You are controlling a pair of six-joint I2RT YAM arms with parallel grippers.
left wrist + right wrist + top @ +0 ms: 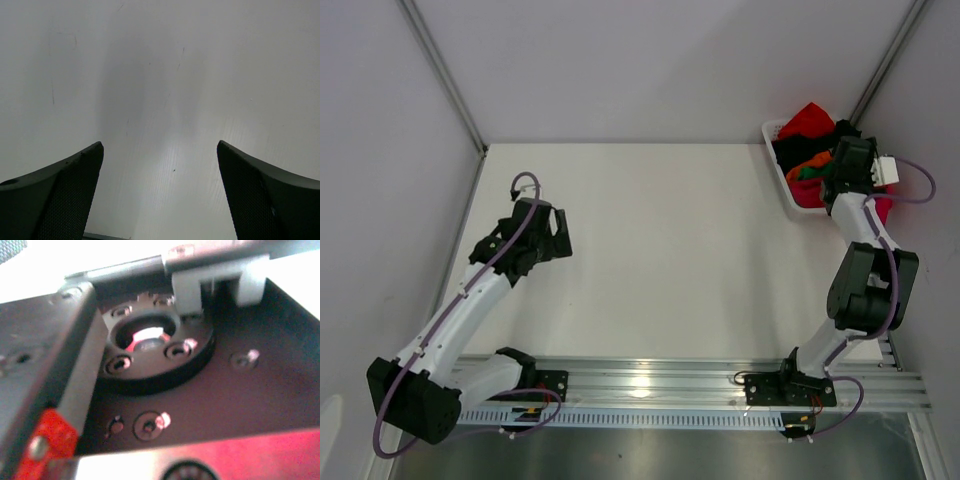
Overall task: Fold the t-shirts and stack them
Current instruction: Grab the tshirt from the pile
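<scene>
We see crumpled red, black, orange, green and magenta cloth t-shirts [807,122] heaped in the white slatted plastic basket [772,131] beneath the right gripper [835,175], its fingers spread wide. The left gripper [160,150], fingers likewise spread, frames only white table [160,75].

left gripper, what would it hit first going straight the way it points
Probably the bare white table: the left wrist view shows only tabletop ahead of the open left gripper, nothing else in line. Depth is unclear.
</scene>
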